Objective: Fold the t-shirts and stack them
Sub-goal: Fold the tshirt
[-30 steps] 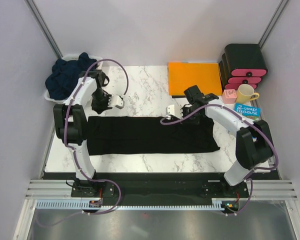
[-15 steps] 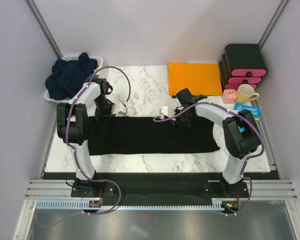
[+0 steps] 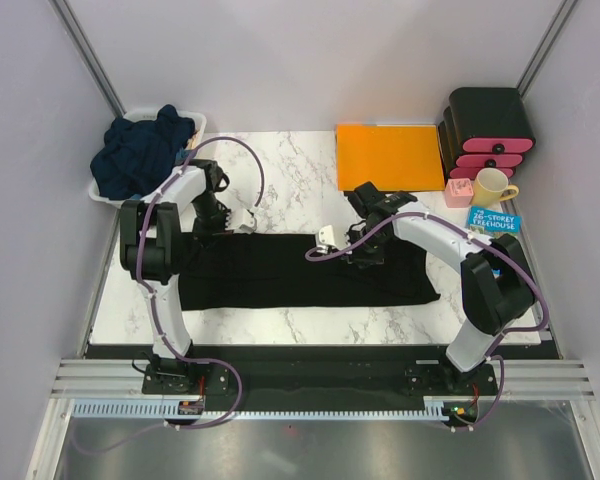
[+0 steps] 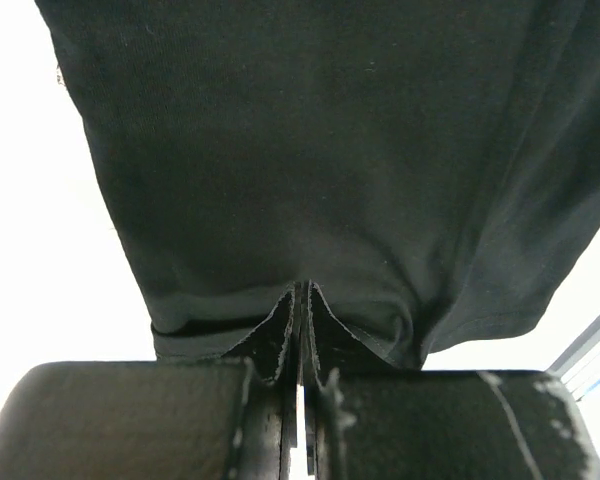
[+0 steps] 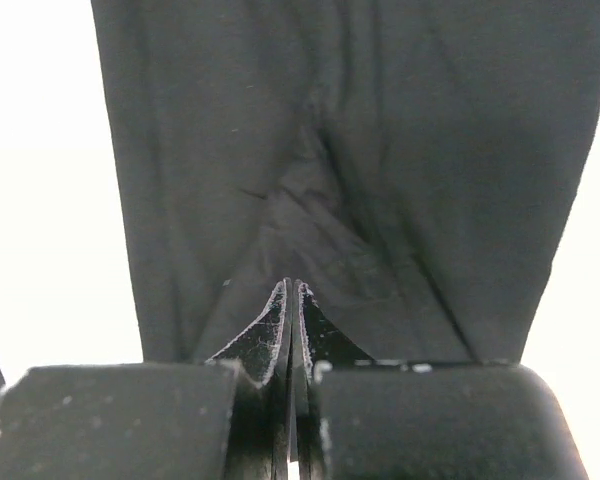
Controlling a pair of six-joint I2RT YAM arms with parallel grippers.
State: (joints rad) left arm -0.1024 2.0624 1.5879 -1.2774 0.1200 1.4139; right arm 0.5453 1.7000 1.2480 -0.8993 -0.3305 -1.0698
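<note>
Overhead, the black t-shirt (image 3: pixel 300 275) lies spread flat in a long band across the near half of the marble table (image 3: pixel 290 165). The left gripper (image 3: pixel 208 230) is down at the shirt's far edge near its left end. The right gripper (image 3: pixel 365 252) is above the same edge, right of the middle. From this height the jaws themselves cannot be made out. The navy t-shirts (image 3: pixel 140 150) are heaped in a white basket (image 3: pixel 98 190) at the far left corner, well apart from the black one. An orange sheet (image 3: pixel 390 155) lies at the table's far edge, with a black drawer unit (image 3: pixel 490 125), a yellow mug (image 3: pixel 492 187) and a book (image 3: pixel 493 220) to its right.

From the left wrist, the left gripper (image 4: pixel 302 300) is shut and empty at the black t-shirt (image 4: pixel 330 150), with no cloth between the closed jaws.

From the right wrist, the right gripper (image 5: pixel 288 300) is likewise shut and empty above the black t-shirt (image 5: pixel 330 150), and creases fan out in the cloth beneath it
</note>
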